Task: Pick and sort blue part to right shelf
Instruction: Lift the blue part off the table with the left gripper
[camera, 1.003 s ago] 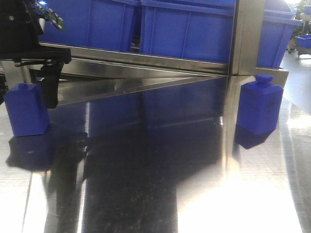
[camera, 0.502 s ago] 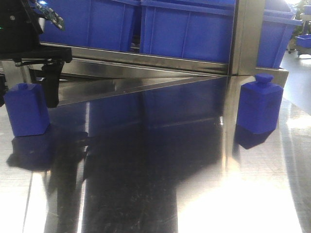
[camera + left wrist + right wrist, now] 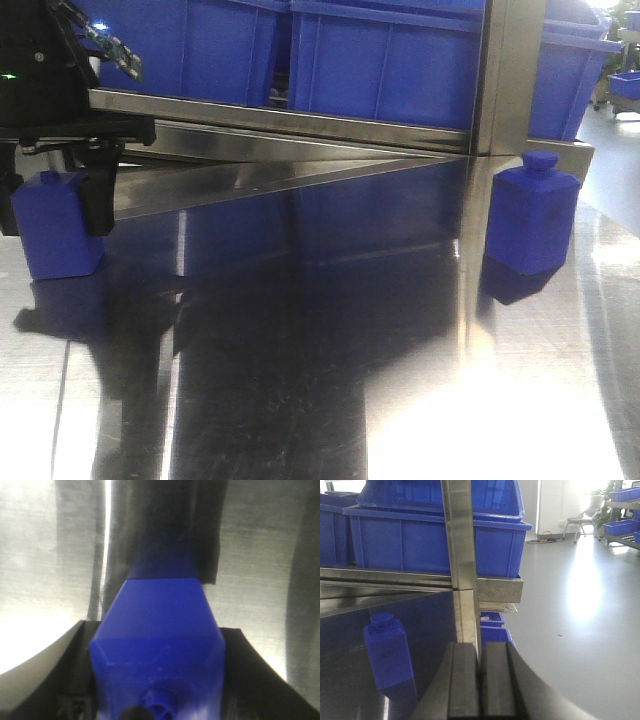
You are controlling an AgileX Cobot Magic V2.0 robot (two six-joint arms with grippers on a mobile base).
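Observation:
Two blue parts stand on the steel tabletop (image 3: 300,400). One blue part (image 3: 50,235) is at the far left, and my left gripper (image 3: 55,215) straddles it from above. In the left wrist view that part (image 3: 157,630) fills the gap, with a black finger (image 3: 55,675) pressed against each side. The other blue part (image 3: 533,215) stands free at the right beside the rack's post. It shows as an upright block (image 3: 387,652) left of my right gripper (image 3: 480,680), which is shut and empty. The right shelf (image 3: 300,122) runs across the back.
Large blue bins (image 3: 380,60) sit on the rack above its front rail. A vertical steel post (image 3: 505,70) rises at the right. In the right wrist view, open grey floor (image 3: 580,630) lies beyond the table edge, with a chair (image 3: 585,527) and more bins far off.
My left gripper has come down and shifted left over the left blue part. Its near finger moved in against the block's right side. The right blue part stays put.

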